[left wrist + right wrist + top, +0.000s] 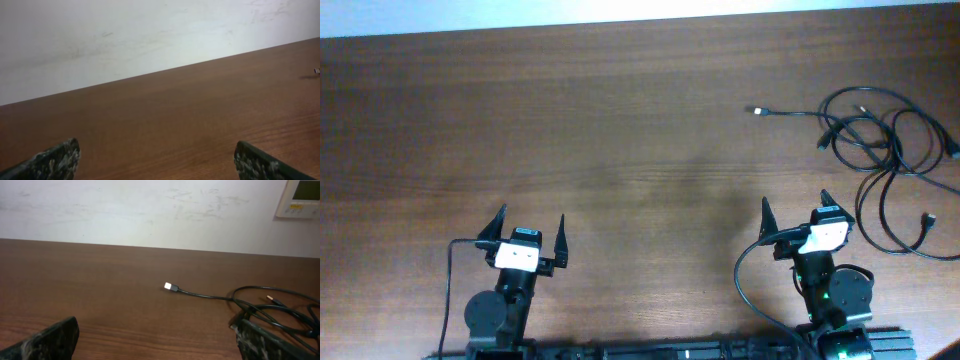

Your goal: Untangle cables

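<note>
cables (882,143): ahead and to the right of right gripper (794,206) | nearer arm: right; left gripper (531,218) far off | 2 grippers: wide open, holding nothing

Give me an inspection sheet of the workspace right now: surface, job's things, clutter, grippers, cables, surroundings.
Surface: brown wooden table, mostly bare.
Job's things: black cables in a looped tangle at the table's right end; one silver-tipped plug lies stretched out to the left of the tangle.
Clutter: nothing seen.
Grippers: left gripper open and empty, far from the tangle; right gripper open and empty, short of the tangle.
Cables: thicker arm wires run along each base, apart from the tangle.
Surroundings: pale scuffed wall with a control panel.
</note>
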